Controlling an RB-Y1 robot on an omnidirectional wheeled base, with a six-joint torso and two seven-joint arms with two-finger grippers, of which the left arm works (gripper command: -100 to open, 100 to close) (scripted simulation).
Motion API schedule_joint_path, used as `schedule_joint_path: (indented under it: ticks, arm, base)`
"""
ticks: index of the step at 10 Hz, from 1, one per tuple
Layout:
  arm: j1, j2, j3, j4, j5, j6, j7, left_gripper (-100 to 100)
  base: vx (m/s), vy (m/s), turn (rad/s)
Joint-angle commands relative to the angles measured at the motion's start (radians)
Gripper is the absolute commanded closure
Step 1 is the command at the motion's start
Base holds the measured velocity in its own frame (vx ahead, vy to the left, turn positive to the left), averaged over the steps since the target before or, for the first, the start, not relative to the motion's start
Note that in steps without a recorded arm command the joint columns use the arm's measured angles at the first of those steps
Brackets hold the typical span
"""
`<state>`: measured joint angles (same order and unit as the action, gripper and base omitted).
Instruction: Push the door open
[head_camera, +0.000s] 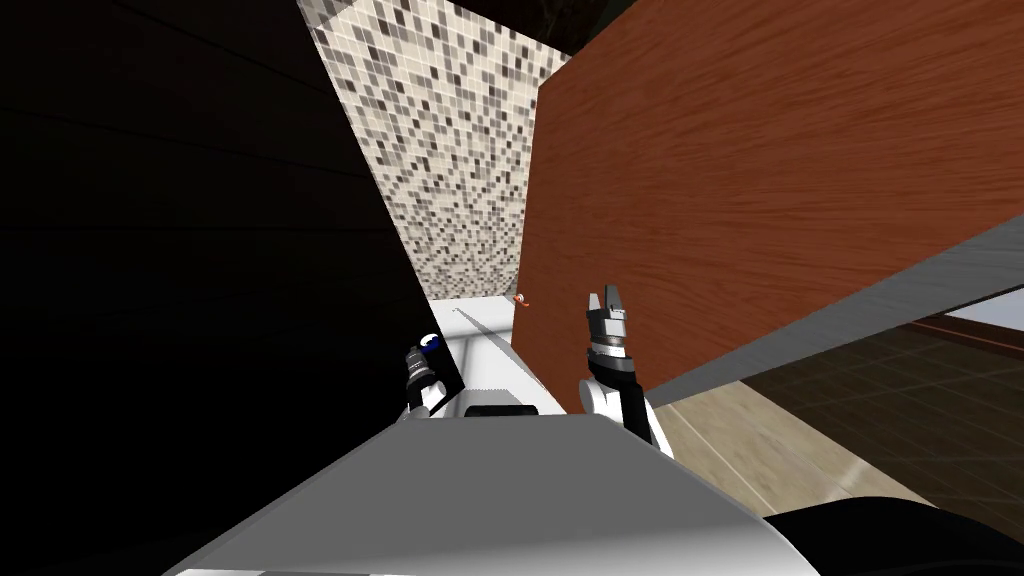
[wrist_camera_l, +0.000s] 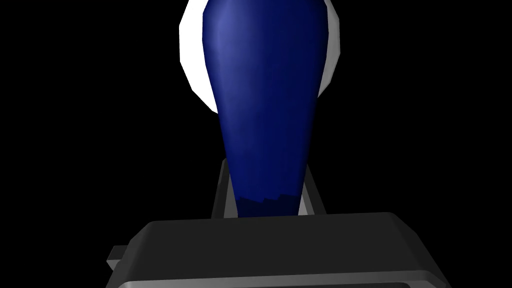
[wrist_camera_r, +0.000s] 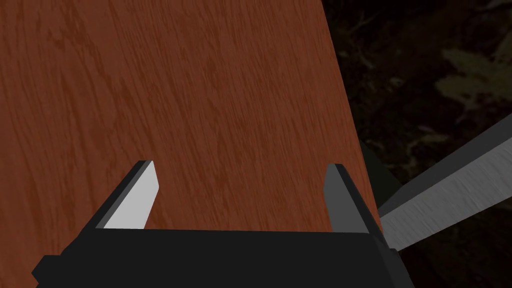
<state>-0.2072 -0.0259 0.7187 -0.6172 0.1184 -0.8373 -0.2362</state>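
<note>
- The door (head_camera: 760, 180), a reddish-brown wood-grain panel, is seen on the robot's right, swung at an angle, with a grey band (head_camera: 850, 310) running along its lower edge.
- The right gripper (head_camera: 607, 298) is held up in front of the door's face, close to its free edge.
- In the right wrist view its fingers (wrist_camera_r: 137, 200) are spread apart with nothing between them, and the wood grain lies just beyond the tips. Whether they touch it cannot be told.
- The left gripper (head_camera: 428, 350) is raised low on the left, beside a black area (head_camera: 180, 250).
- Its fingers are clamped on the narrow end of a dark blue tapered object (wrist_camera_l: 265, 100), behind which a white round shape (wrist_camera_l: 192, 65) is seen.
- A mosaic tile wall (head_camera: 450, 150) is seen past the door's edge.
</note>
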Motion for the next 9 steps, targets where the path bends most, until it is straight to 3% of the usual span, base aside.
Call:
schedule_joint_path:
  ticks: [1, 2, 3, 4, 5, 6, 9]
  arm:
    - [0.002, 0.016, 0.014, -0.007, 0.028, -0.007, -0.019, 100]
    - [0.003, 0.024, 0.022, -0.01, 0.044, -0.011, -0.029, 100]
    - [0.003, 0.024, 0.022, -0.01, 0.044, -0.011, -0.029, 100]
    - [0.005, 0.035, 0.037, -0.017, 0.074, -0.018, -0.049, 100]
    - [0.006, 0.039, 0.043, -0.02, 0.086, -0.021, -0.056, 100]
    - [0.006, 0.039, 0.043, -0.02, 0.086, -0.021, -0.056, 100]
    - [0.011, 0.052, 0.075, -0.034, 0.148, -0.036, -0.097, 100]
  base:
    - [0.116, 0.106, -0.039]
    - [0.176, 0.125, -0.074]
    - [0.127, 0.088, -0.013]
    - [0.144, 0.143, -0.059]
    - [0.168, 0.14, -0.067]
    - [0.103, 0.093, 0.003]
    - [0.112, 0.105, -0.036]
